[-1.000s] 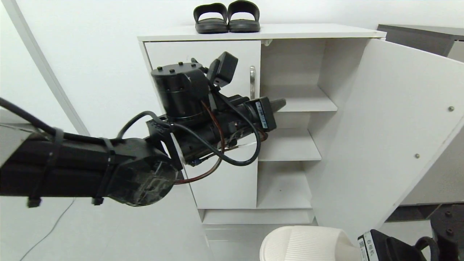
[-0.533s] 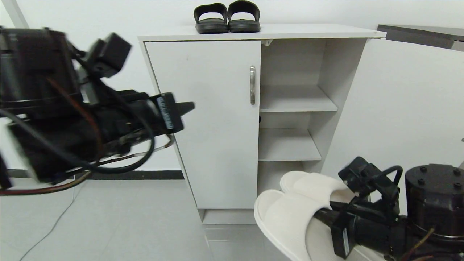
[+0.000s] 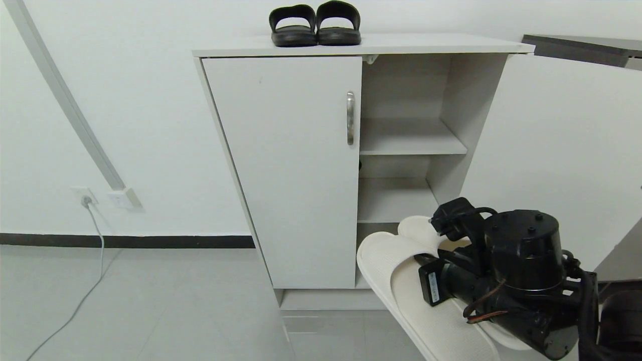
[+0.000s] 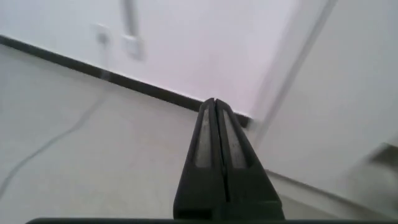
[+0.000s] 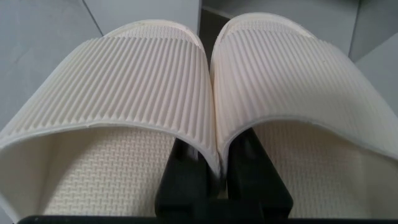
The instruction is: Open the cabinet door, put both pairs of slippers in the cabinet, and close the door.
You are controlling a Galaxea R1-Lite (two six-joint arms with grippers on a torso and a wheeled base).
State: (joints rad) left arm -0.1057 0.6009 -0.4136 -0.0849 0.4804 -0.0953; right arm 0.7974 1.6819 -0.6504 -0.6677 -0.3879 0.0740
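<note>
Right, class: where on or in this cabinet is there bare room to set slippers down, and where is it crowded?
Bare: the upper shelf and middle shelf in the open half, and the cabinet top right of the black slippers. Crowded: the lowest opening, where the right gripper holds the white slippers in front.

Soft slippers, smooth cabinet
The cream slippers (image 5: 143, 87) look like soft foam, with ridged straps and bumpy insoles. The black slippers (image 3: 315, 25), at 12 o'clock, look like smooth rubber with a small shine. The cabinet (image 3: 281, 165) is smooth matt white board; its handle (image 3: 350, 118) is shiny metal. The floor (image 3: 150, 301) is smooth grey tile.
</note>
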